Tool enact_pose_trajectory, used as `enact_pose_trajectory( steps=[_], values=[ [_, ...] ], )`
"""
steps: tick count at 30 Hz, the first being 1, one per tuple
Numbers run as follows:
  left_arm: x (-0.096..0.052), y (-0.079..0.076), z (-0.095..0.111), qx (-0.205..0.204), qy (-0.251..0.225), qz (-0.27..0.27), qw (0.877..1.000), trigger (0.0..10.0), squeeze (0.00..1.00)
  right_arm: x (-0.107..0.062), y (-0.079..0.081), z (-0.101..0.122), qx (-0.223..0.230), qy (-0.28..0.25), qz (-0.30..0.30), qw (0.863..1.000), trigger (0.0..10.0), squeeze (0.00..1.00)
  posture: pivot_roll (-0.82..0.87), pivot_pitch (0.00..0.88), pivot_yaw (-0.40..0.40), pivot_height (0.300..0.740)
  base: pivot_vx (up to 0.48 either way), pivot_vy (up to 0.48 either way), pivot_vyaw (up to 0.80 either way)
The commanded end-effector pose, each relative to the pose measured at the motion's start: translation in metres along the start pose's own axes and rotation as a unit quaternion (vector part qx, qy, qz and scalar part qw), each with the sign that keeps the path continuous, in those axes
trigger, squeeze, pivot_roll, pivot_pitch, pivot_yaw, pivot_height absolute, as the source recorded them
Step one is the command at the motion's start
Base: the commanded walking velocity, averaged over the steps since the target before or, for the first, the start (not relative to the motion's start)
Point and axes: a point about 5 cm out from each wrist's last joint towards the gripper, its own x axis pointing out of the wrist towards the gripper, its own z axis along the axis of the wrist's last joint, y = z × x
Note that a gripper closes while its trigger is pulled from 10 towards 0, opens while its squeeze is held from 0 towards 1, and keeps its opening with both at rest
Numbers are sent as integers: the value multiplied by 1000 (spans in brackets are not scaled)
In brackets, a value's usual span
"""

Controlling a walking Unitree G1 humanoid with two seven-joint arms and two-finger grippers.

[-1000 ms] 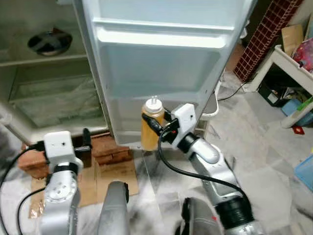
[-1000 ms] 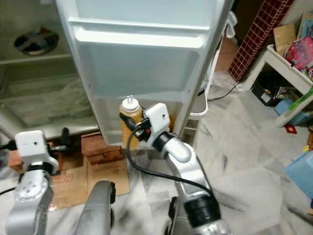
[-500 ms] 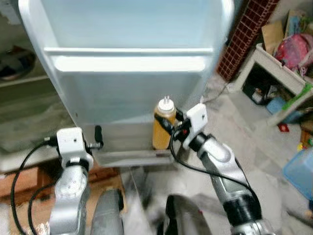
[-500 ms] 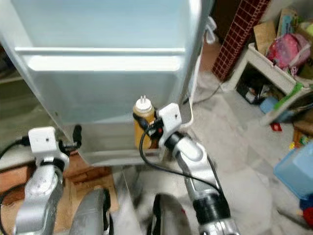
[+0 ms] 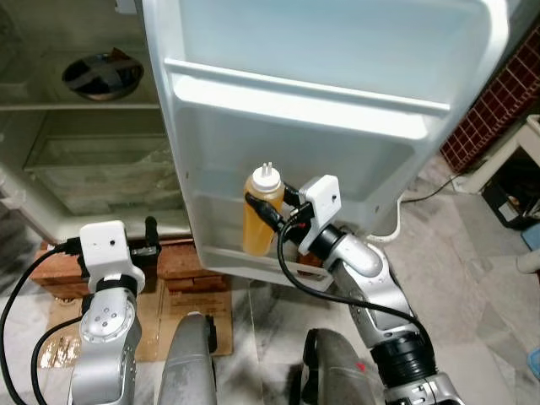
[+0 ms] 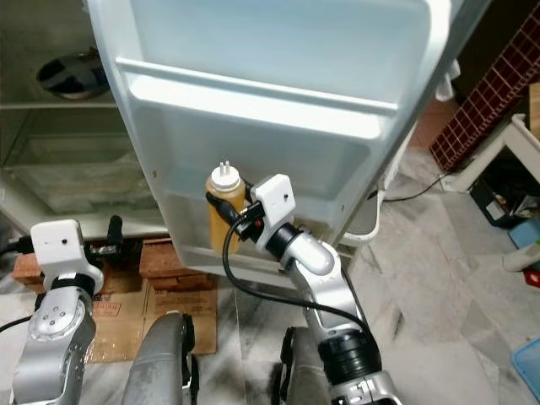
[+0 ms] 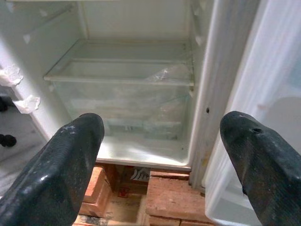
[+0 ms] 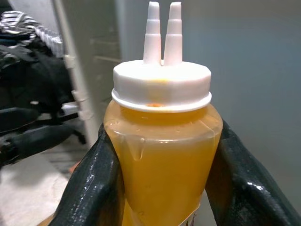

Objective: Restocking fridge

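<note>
Right, my right pincer [image 5: 268, 218] is clamped round the belly of the sauce bottle [image 5: 261, 211], upright against the fridge door [image 5: 337, 126]. Nearly full, so hefty; soft plastic, squeeze gently, below the cap. Left pincer [image 7: 162, 141] gapes wide, idle.

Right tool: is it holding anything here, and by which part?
Yes. The right tool grips the squeeze bottle of orange sauce by its body, one finger on each side just below the white twin-nozzle cap. The left tool is open, holding nothing.
</note>
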Motion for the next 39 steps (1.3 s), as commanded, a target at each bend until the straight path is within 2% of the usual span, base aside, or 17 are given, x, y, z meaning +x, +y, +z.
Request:
enact_pose_trajectory(
  steps=[1,18,24,25,30,39],
  values=[
    [-1,-1,0,6,2,-1,1000,10000,0,-1,0,5,-6,-9,9,1000,10000,0,67,123,-46,630,0,0,0],
    [-6,5,-1,16,8,16,1000,10000,0,7,8,1,-33,-6,51,998,10000,0,87,153,-44,545,0,0,0],
    [-6,5,1,17,6,17,1000,10000,0,8,6,-2,-53,5,40,998,10000,0,91,158,-42,545,0,0,0],
    [-6,6,1,17,5,18,1000,10000,0,8,6,-4,-73,14,34,997,10000,0,91,158,-42,545,0,0,0],
    [-5,6,2,20,2,20,1000,10000,0,9,7,-6,-99,15,35,994,10000,0,96,162,-42,545,0,0,0],
    [-15,11,-1,28,13,27,999,10000,0,11,19,-12,-153,9,77,985,10000,0,117,190,-51,545,0,0,0]
  ],
)
